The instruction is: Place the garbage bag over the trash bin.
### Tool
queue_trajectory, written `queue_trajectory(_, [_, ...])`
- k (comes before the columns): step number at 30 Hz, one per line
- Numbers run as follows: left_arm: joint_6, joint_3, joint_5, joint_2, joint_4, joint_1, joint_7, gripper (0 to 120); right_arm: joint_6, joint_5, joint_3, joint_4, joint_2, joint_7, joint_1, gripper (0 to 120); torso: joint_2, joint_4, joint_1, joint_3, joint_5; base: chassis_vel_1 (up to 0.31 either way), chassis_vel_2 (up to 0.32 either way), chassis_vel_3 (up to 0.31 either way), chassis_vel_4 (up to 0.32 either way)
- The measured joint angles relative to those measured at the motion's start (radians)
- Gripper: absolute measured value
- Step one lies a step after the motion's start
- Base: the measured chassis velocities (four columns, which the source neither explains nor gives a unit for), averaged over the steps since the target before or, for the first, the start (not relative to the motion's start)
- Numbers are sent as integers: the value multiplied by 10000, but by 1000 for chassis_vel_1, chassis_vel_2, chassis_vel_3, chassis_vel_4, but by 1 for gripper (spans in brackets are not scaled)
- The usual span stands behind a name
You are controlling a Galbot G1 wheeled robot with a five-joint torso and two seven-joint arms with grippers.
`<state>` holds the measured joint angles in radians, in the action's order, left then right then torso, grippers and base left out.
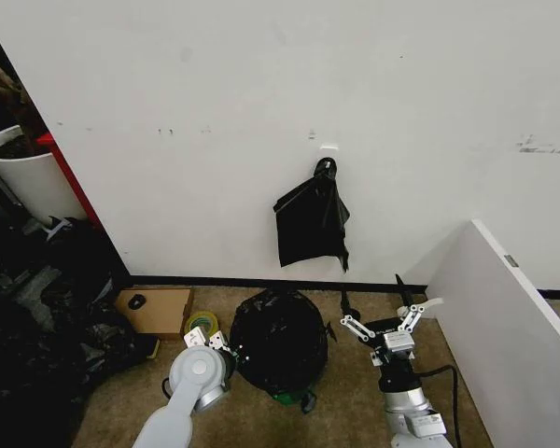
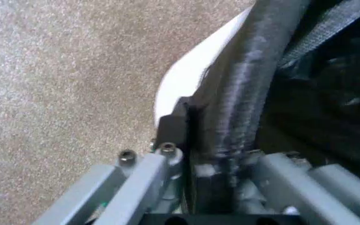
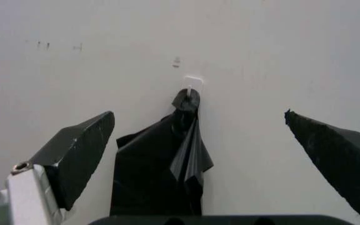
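Observation:
The garbage bag [image 1: 280, 341], glossy black and crinkled, drapes over the trash bin on the carpet by the wall and covers it in the head view. In the left wrist view the trash bin's cream rim [image 2: 189, 75] shows beside a folded edge of the garbage bag [image 2: 243, 89]. My left gripper [image 1: 226, 353] is at the bag's left side, shut on that folded edge [image 2: 224, 136]. My right gripper [image 1: 383, 313] stands open to the right of the bag, apart from it. It points up at the wall [image 3: 198, 112], with nothing between its fingers.
A flat black bag bundle [image 1: 311, 221] hangs from a wall hook above the bin. A white panel [image 1: 504, 317] slants at the right. Cardboard [image 1: 157, 311], a tape roll [image 1: 202, 324], dark bags [image 1: 37, 355] and a white plant pot [image 1: 23, 177] crowd the left.

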<state>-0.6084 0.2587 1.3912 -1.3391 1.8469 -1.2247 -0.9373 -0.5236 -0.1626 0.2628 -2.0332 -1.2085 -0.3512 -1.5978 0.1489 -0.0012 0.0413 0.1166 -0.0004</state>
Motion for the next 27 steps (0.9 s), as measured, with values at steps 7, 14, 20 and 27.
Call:
queue_trajectory(7, [0,28,-215,227,526,-123,205,41,104,-11,-53,16,-72,91,25,100,0,0,0,0,0,0,0,0,0])
queue_trajectory(14, [-38,46,-348,562,1339,-347,399,67,207,-18,-65,49,-84,164,64,100,0,0,0,0,1,0,0,0,0])
queue_trajectory(20, [-43,40,-925,624,1826,-489,577,88,260,18,-44,129,-29,165,144,100,0,0,0,1,0,0,0,0,0])
queue_trajectory(27, [933,-49,-3941,858,2314,-1122,1987,100,264,140,1,245,35,160,278,100,0,0,0,1,0,0,0,0,0])
